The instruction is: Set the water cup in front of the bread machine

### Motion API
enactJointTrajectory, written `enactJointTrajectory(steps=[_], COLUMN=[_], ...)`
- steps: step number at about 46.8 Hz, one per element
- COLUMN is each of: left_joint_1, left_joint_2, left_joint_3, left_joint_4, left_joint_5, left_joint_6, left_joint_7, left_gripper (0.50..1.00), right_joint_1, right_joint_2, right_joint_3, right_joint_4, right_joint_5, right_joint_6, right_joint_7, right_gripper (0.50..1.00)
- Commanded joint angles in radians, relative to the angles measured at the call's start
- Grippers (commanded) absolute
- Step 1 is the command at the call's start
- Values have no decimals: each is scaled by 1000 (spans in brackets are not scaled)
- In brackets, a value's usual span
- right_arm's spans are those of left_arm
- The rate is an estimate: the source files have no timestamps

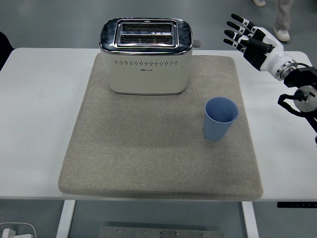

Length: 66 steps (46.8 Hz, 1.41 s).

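Note:
A blue water cup (pixel 220 118) stands upright on the right part of a grey mat (pixel 158 153). The white and chrome bread machine (pixel 145 55) sits at the mat's far side, left of the cup and further back. My right hand (pixel 249 38) hovers high at the far right, above the table's back edge, fingers spread and holding nothing. It is well apart from the cup, up and to the right of it. The left arm does not show.
The mat lies on a white table (pixel 34 114). A person's legs and shoes (pixel 282 17) show at the top right, beyond the table. A dark shape (pixel 4 44) sits at the left edge behind the table.

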Motion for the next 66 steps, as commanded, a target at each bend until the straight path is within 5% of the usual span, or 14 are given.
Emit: enactJointTrajectory(steps=[1, 23, 44, 66], left_joint_1=[0, 0, 0, 0], left_joint_2=[0, 0, 0, 0], left_joint_3=[0, 0, 0, 0], left_joint_4=[0, 0, 0, 0], left_joint_5=[0, 0, 0, 0], left_joint_6=[0, 0, 0, 0], left_joint_7=[0, 0, 0, 0], left_gripper=[1000, 1000, 1000, 1000], right_joint_1=[-8, -86, -215, -351], right_joint_2=[-11, -142, -336, -359], right_joint_3=[1, 1, 1, 1], right_joint_4=[2, 94, 315, 376], right_joint_5=[-57, -278, -513, -620], right_joint_6=[18, 119, 122, 113], right_joint_7=[12, 105, 248, 305], right_gripper=[928, 928, 928, 928])
